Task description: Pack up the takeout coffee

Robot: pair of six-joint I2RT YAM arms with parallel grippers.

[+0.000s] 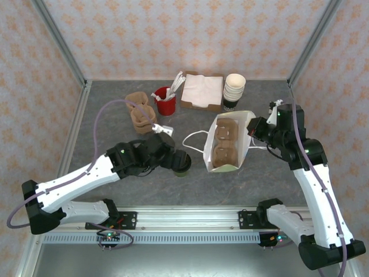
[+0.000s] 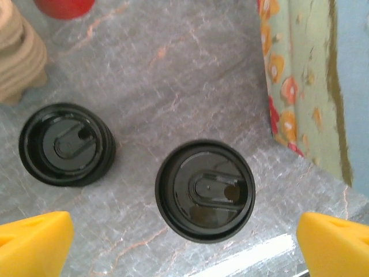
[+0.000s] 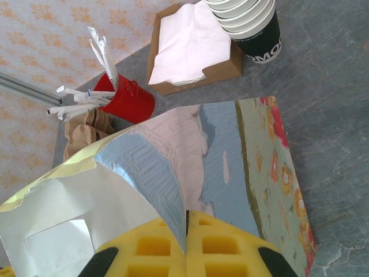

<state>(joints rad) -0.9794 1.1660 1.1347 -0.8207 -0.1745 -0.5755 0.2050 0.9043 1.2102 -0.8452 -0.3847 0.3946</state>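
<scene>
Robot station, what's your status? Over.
Left gripper open above small dark takeout coffee cup with black plastic lid. Right gripper shut on rim of floral paper bag. Loose black lid disc beside cup, apart.

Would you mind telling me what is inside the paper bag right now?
A brown pulp cup carrier sits inside the paper bag, its visible wells empty. The carrier covers whatever lies beneath it on the bag's floor.

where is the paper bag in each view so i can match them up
Top external: paper bag right of centre, mouth open.
Left wrist: its floral side along the right edge.
Right wrist: across the middle, its rim pinched in the right hand.
Shared landmark: the red cup.
</scene>
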